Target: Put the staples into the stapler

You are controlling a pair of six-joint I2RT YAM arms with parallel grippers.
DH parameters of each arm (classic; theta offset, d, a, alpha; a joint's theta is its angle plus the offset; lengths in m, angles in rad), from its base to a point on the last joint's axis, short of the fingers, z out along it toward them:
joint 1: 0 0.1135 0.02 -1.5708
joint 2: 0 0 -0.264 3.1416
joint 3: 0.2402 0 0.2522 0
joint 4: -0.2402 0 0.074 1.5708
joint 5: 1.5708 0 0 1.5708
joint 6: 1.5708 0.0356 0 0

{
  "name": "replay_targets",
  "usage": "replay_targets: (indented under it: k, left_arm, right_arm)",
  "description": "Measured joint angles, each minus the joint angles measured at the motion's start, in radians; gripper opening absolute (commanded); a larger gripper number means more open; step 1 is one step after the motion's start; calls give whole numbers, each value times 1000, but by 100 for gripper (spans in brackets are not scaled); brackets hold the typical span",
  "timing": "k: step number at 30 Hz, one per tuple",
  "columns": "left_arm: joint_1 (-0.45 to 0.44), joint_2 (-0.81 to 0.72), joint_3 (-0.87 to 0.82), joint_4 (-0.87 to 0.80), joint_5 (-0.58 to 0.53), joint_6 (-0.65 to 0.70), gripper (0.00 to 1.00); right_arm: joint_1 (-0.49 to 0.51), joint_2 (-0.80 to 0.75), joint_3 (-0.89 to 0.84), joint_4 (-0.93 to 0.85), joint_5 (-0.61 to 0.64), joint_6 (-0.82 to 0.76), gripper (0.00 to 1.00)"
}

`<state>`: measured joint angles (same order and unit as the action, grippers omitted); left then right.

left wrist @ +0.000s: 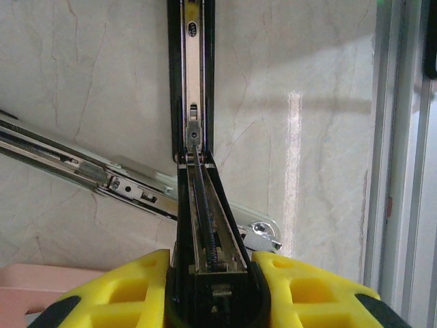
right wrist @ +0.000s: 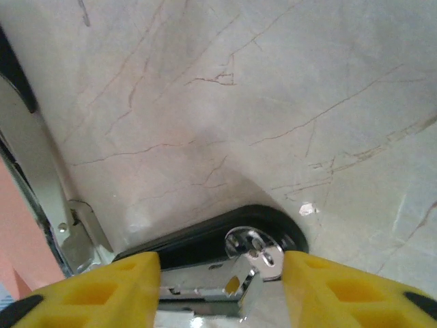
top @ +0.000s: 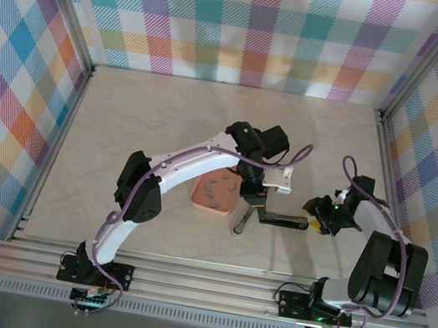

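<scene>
Left end effector [left wrist: 210,273] clamps stapler [left wrist: 194,102]; open table [left wrist: 307,102] up to frame rail [left wrist: 390,137].

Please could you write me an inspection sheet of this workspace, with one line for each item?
Surface: pale marbled table, no spills seen.
Job's things: stapler hinged open, lying beside the pink tray; grey staples lie in the tray.
Clutter: a second, pale grey stapler lying open by the tray.
Grippers: left gripper shut on the stapler's black spring arm; right gripper has its fingers either side of the stapler's riveted end, grip cannot be told.
Cables: purple cables follow both arms and loop free near the wrists.
Surroundings: checked cloth walls; aluminium rails at the near edge.
</scene>
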<state>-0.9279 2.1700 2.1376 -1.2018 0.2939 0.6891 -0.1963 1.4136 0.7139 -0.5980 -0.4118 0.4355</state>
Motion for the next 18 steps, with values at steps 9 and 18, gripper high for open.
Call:
replay_targets:
  k: [9,18]
  left_arm:
    - [0,-6,-21,20,1,-16,11]
    - [0,-6,-16,42,0,-77,11]
  right_arm:
    - [14,30,-2,22,-33,-7,28]
    - [48,-8,-46,74,-19,8,25]
